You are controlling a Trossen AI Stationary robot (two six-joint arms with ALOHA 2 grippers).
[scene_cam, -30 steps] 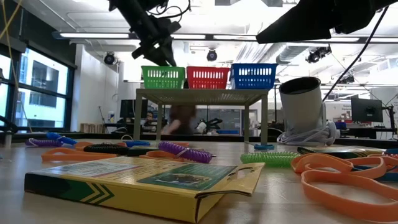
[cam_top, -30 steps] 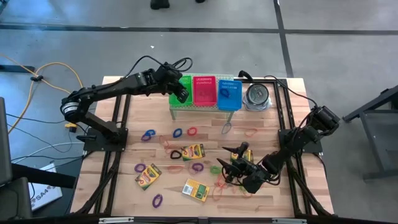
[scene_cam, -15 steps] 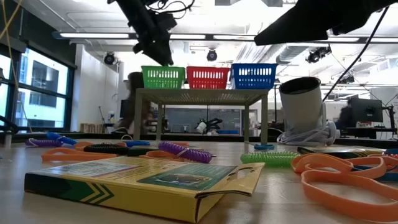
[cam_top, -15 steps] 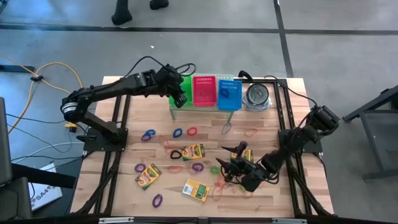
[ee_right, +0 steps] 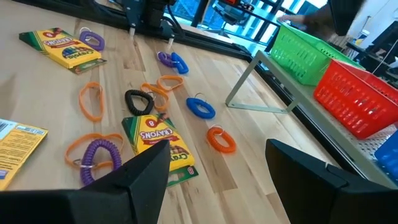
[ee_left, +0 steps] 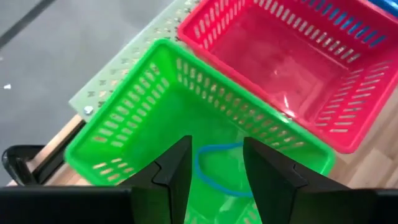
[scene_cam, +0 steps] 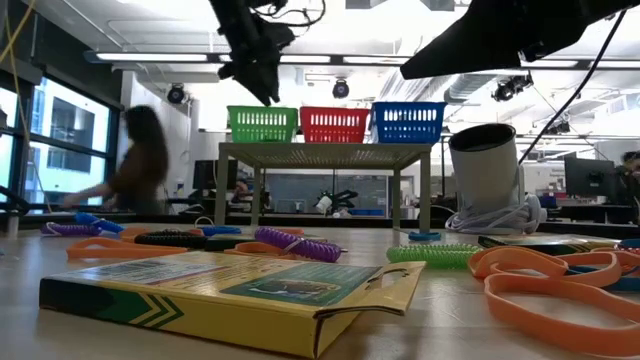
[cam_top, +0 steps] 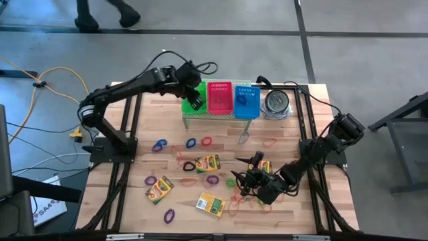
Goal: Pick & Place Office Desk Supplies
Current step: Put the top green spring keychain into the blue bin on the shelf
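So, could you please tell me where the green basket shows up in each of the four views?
High view: green basket at the shelf's left end, partly under the left gripper.
Low view: leftmost on the shelf.
Left wrist view: fills the middle, a blue loop inside.
Right wrist view: upper right.
Shared landmark: the red basket beside it.

Wooden table [cam_top: 144, 150] carries scattered crayon boxes [cam_top: 159, 189], rubber-band loops [cam_top: 169, 215] and a small shelf [cam_top: 200, 115].

Glossy plastic baskets [ee_left: 186, 81]; wooden table [cam_top: 167, 130]
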